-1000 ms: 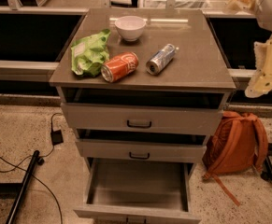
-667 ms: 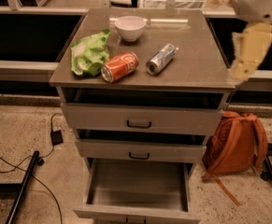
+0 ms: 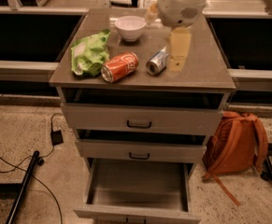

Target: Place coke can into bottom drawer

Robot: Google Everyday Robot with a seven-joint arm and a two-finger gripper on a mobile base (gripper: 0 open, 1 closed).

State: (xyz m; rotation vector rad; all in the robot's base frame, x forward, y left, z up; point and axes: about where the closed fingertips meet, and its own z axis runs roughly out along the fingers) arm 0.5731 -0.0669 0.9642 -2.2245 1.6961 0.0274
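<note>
green chip bag (image 3: 89, 52) on the left of the cabinet top, untouched. just beside it the coke can (image 3: 120, 66) lies on its side, same spot as a second ago, so nothing's picked up yet. white bowl (image 3: 130, 28) sits behind it. down below, the bottom drawer (image 3: 138, 183) is pulled out and waiting. then the silver-and-blue can (image 3: 157, 62), not my target. and here's the change: my gripper (image 3: 179, 55) has swung in from the right edge and now hangs over the top, just right of that silver can. it's spread wide open. i reckon the approach has begun, and the coke can is further left.
</note>
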